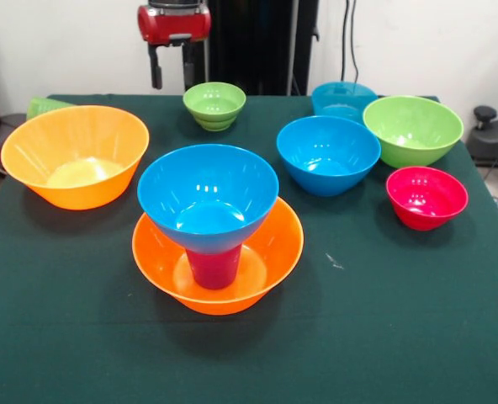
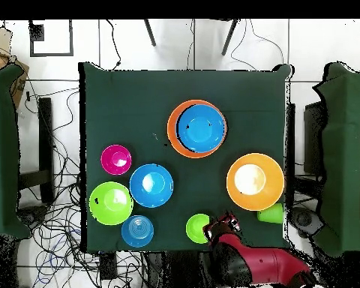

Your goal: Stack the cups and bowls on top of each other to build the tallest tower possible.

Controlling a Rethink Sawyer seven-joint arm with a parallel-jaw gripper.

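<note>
Handling: all pieces appear to be thin, glossy moulded plastic — judged light, stiff and slippery, unlikely to break but easy to tip or slide. The flared walls give no flat grip face; the best purchase is judged to be a pinch across one rim wall, one finger inside and one outside.

The tower (image 1: 214,227) stands near the middle of the surface (image 1: 400,337): a wide orange bowl (image 1: 266,269) at the base, a purple-magenta cup (image 1: 214,268) upright inside it, and a medium blue bowl (image 1: 208,194) seated on the cup. The blue bowl overhangs the cup all round, so this joint is judged top-heavy.

Loose pieces on the surface:
- second orange bowl (image 1: 74,156), with a light green cup (image 1: 45,105) lying on its side just behind it
- small lime green bowl (image 1: 214,104), nearest the tool
- second blue bowl (image 1: 328,153)
- teal-blue bowl (image 1: 343,98)
- large lime green bowl (image 1: 413,128)
- red-pink bowl (image 1: 426,196)

The tool (image 1: 171,74) hangs above the far edge, fingers apart and holding nothing — released
</note>
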